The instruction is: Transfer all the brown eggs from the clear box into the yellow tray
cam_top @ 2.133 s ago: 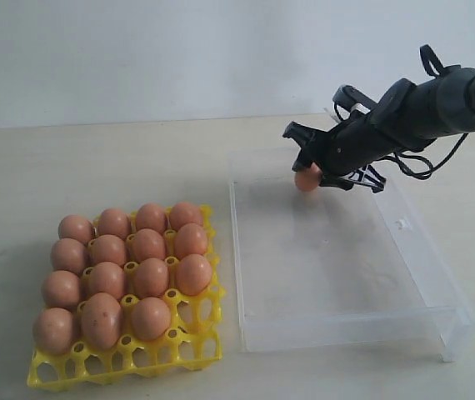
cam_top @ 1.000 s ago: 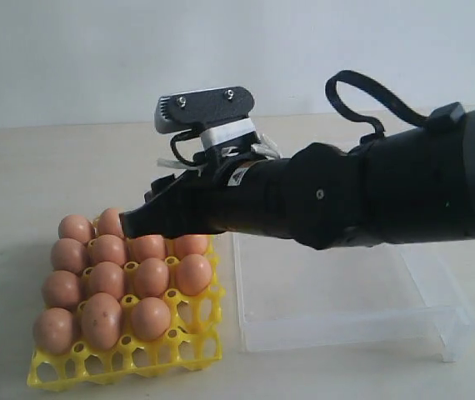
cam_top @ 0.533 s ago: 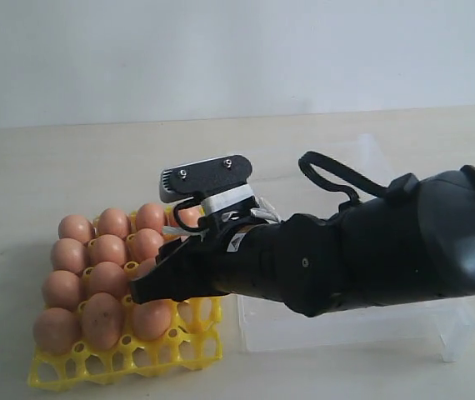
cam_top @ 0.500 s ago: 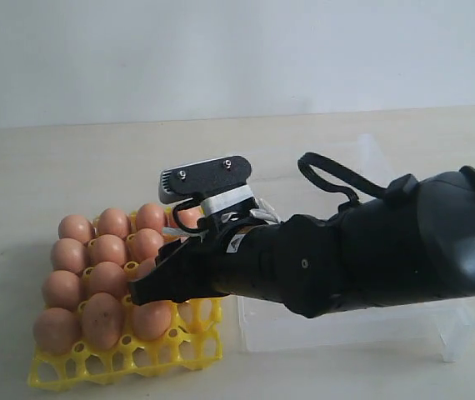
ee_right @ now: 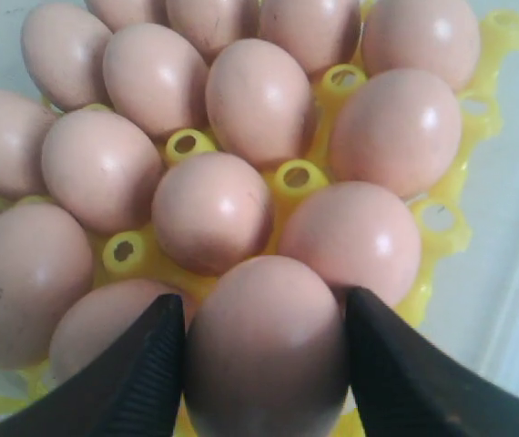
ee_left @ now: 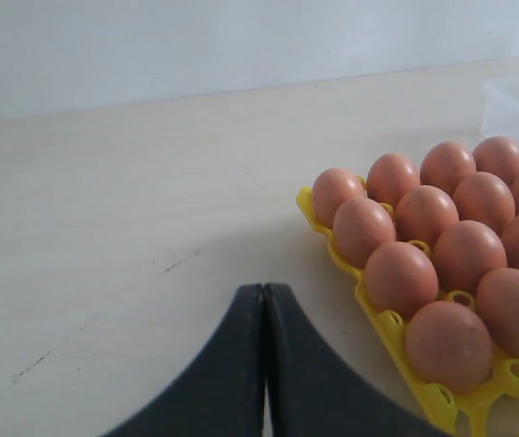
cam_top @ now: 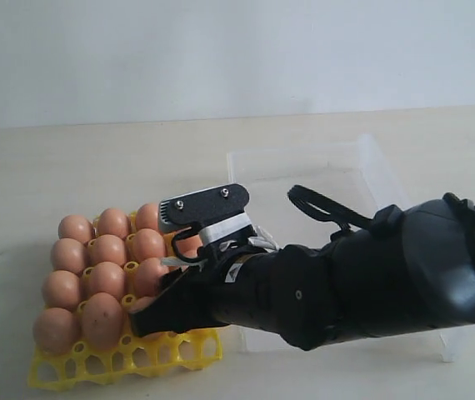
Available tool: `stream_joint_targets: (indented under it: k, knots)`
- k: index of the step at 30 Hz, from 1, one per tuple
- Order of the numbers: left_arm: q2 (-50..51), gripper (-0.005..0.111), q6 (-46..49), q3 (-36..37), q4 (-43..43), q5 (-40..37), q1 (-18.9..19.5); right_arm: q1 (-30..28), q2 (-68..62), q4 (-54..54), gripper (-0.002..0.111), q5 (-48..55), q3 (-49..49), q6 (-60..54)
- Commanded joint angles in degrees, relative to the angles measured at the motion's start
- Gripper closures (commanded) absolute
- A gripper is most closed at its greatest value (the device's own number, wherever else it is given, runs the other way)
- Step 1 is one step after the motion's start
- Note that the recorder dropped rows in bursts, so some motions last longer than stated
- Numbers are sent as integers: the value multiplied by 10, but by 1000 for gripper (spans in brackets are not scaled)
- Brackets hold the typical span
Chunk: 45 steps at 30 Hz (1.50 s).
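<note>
Right end effector [ee_right: 264, 314] egg-wide around one brown egg [ee_right: 264, 364], above yellow tray [ee_right: 320, 116]

Blk arm [cam_top: 371, 283], looped cable [cam_top: 297, 198], dark cam mount [cam_top: 206, 205] w/ screws.

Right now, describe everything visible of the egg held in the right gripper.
The egg is smooth, matte, orange-brown and oval, with no crack showing. The right gripper clamps it, one black finger on each side. It is low over the tray, next to the seated eggs. Whether it touches them or a cup cannot be told.
</note>
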<state>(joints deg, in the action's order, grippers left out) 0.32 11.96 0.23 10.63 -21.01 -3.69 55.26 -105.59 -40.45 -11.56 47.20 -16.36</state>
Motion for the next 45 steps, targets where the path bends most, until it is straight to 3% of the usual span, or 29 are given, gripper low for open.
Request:
stream_joint_targets:
  k: [1, 12, 16, 24, 27, 41, 45]
  knots:
    - [-3, 107, -2, -2, 1, 6, -2, 1, 3, -2, 108, -9, -11, -1]
    - [-3, 107, -2, -2, 1, 6, -2, 1, 3, 0, 106, -10, -10, -1]
    - [-3, 107, -2, -2, 1, 6, -2, 1, 3, 1, 93, -10, -10, -1]
    - [-3, 107, -2, -2, 1, 6, -2, 1, 7, 1, 53, -13, -9, -1]
    - [-3, 107, -2, -2, 1, 6, -2, 1, 18, 6, 44, -19, -9, -1]
    - [-3, 107, -2, -2, 1, 6, -2, 1, 114, 7, 43, -49, -9, -39]
    - [-3, 107, -2, -2, 1, 6, -2, 1, 173, 7, 49, -49, -14, -70]
